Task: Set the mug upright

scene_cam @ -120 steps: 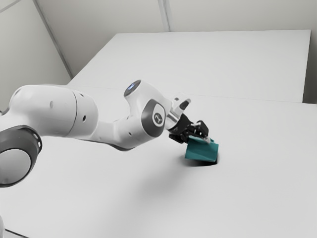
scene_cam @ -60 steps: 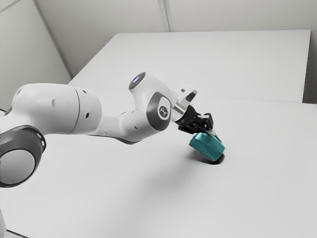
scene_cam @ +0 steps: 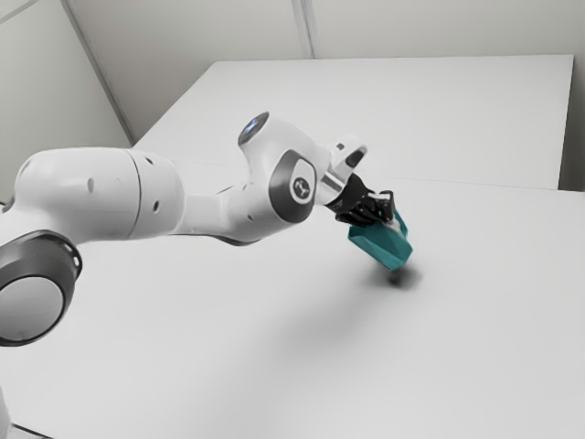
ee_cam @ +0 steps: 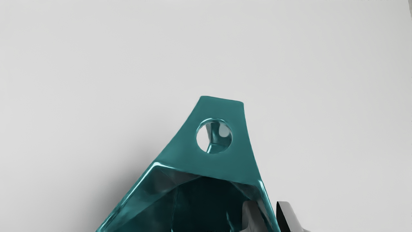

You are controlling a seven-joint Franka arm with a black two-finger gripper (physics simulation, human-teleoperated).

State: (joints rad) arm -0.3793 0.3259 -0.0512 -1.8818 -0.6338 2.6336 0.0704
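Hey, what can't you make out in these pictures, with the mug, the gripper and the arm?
- Mug, wrist view: part of its rim, cut off by the picture's edge; its inner floor, lost in shadow.
- Gripper, wrist view: all but the finger ends, cut off by the edge.
- Arm, exterior view: its base, cut off by the left edge.

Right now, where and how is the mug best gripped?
I'd pinch the mug by its side wall at the rim, from the open mouth, one finger inside, one outside, as my gripper does: the wall looks thin and the mouth admits a finger.
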